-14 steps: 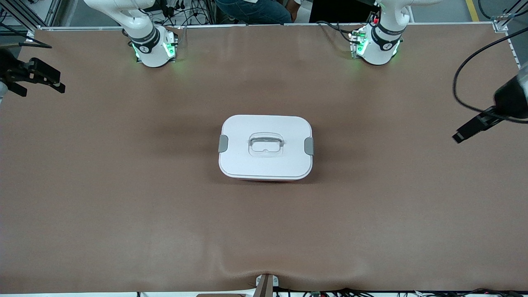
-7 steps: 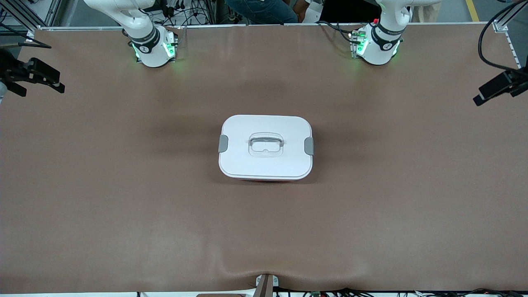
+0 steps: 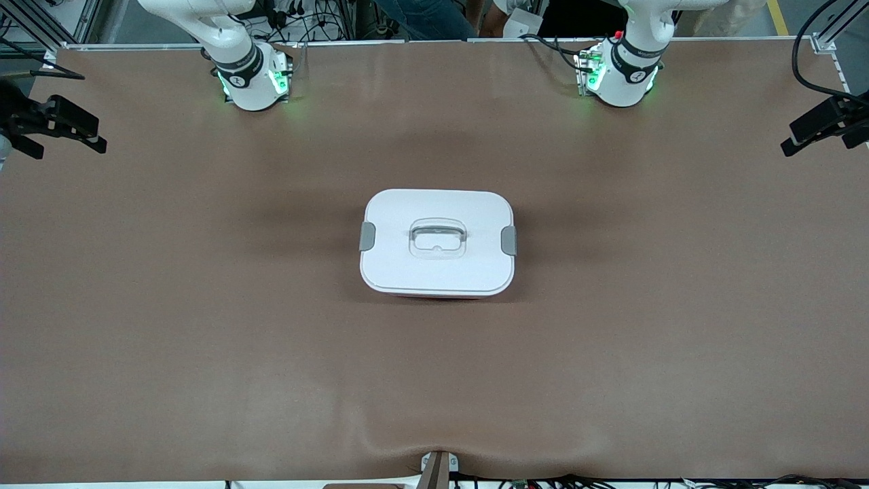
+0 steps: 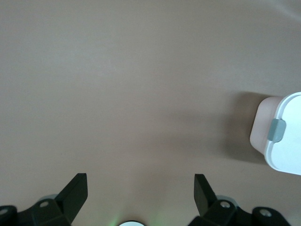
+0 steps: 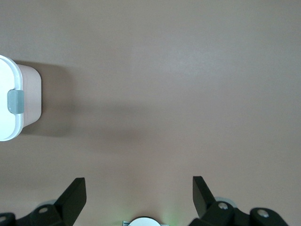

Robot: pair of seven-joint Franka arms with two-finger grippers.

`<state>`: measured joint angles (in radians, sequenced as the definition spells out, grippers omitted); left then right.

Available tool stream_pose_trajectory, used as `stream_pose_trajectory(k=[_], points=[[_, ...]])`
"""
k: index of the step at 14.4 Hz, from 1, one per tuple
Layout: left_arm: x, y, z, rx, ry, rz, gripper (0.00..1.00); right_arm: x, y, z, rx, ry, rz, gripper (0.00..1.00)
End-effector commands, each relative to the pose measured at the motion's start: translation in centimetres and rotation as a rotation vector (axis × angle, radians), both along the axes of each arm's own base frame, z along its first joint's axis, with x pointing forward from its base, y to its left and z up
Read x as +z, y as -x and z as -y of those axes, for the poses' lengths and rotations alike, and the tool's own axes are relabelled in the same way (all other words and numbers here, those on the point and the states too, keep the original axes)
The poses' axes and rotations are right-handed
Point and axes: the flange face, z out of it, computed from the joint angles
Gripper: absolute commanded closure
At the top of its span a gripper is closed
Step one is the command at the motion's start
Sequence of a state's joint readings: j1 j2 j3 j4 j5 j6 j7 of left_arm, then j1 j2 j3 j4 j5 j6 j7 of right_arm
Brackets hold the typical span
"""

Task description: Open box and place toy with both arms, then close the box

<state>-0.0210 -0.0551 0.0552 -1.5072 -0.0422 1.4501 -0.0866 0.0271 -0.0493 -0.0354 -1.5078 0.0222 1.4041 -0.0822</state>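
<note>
Closed box (image 3: 437, 242) at the middle of the brown table (image 3: 204, 326), well apart from every edge. Its white lid (image 3: 434, 268) sits flat on the pink tub (image 5: 31, 96), whose wall shows only in the wrist views; a clear recessed handle (image 3: 437, 238) marks the lid's centre, and one grey clip (image 3: 367, 236) is fastened at the end toward the right arm, a second clip (image 3: 508, 240) at the end toward the left arm. The toy appears in none of the views. The right gripper (image 3: 68, 132) hangs over the table edge at the right arm's end, fingers (image 5: 75, 195) spread wide with nothing between them. The left gripper (image 3: 815, 129) hangs over the edge at the left arm's end, its fingers (image 4: 77, 190) likewise parted and empty. Each wrist view takes in bare table surface with one end of the box off to the side. Both arm bases (image 3: 254, 81) glow green along the table edge farthest from the front camera.
</note>
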Motion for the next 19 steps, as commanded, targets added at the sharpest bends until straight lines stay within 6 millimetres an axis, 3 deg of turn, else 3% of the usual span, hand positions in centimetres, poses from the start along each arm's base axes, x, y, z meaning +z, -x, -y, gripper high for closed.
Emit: stream_pose_trajectory(k=[1,4,8,12,19], points=[[-0.4,0.5,0.4,-0.044,0.001,-0.015,0.0,0.5,0.0,-0.2,-0.002,0.015,0.011,0.0],[-0.9,0.2,0.6,-0.137,-0.018,-0.019,0.0,0.5,0.0,-0.2,-0.001,0.015,0.011,0.0],[-1.1,0.1,1.0,-0.128,-0.018,-0.021,0.0,0.5,0.0,-0.2,-0.001,0.015,0.011,0.0],[-0.5,0.4,3.9,-0.107,-0.021,-0.014,0.0,0.5,0.0,-0.2,-0.001,0.015,0.011,0.0],[-1.9,-0.5,3.5,-0.098,-0.016,-0.04,0.0,0.5,0.0,-0.2,-0.001,0.015,0.01,0.0]])
